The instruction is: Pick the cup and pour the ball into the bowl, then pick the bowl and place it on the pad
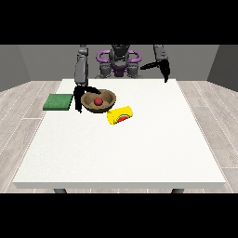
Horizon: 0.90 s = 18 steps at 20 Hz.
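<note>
Brown bowl (98, 101) sits on the white counter (121, 148), upright, with the red ball (98, 101) inside it. Yellow cup (120, 115) lies on its side just beside the bowl, on the camera side, toward the view's right; whether they touch I can't tell. Green pad (58, 102) is flat at the counter's edge on the view's left, near the bowl but apart from it. My hand at the view's left (82, 97) is down at the bowl's rim on the pad side: one finger reaches along the far rim, the rest hang down beside the wall. Looks like it brackets the rim, but I can't tell if it actually has hold. My hand at the view's right (161, 66) is raised over the far counter edge, well apart from everything, fingers straight, carrying nothing.
</note>
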Tool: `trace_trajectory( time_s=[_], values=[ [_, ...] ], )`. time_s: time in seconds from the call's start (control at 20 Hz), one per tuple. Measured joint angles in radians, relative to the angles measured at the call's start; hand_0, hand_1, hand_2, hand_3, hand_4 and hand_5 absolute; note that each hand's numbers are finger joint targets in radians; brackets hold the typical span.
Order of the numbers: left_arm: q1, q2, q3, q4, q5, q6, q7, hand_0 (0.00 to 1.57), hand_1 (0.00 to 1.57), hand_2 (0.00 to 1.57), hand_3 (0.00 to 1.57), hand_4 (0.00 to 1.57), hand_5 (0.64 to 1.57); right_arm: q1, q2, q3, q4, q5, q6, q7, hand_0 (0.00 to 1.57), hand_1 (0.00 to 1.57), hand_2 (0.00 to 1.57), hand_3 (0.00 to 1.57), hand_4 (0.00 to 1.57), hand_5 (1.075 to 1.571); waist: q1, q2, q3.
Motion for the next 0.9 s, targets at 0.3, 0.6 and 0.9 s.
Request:
trace_trajectory(
  time_s=[0.3, 0.6, 0.9],
  values=[
    [-0.002, 0.015, 0.012, -0.049, 0.008, -0.018, 0.0, 0.0, 0.0, 0.0, 0.0, 0.34, 1.57, -0.016, -0.022, -0.04, 0.057, -0.024, -0.046, -0.025, 1.57, 1.57, 1.57, 0.48, 0.79, 1.491, 0.016, 0.031, -0.0177],
    [-0.027, 0.013, -0.006, -0.07, 0.017, -0.047, 0.007, 0.0, 0.0, 0.0, 0.0, 0.71, 1.515, 0.02, -0.086, 0.035, 0.061, 0.127, -0.265, -0.018, 1.57, 1.57, 1.57, 1.49, 0.93, 1.563, 0.077, 0.036, -0.041],
    [-0.002, 0.006, 0.001, -0.01, 0.033, -0.064, 0.0, 0.0, 0.0, 0.0, 0.0, 0.96, 1.422, 0.004, -0.094, 0.118, 0.084, 0.24, -0.435, 0.19, 1.57, 1.57, 1.57, 0.95, 0.87, 1.567, 0.083, -0.043, -0.0254]
  ],
)
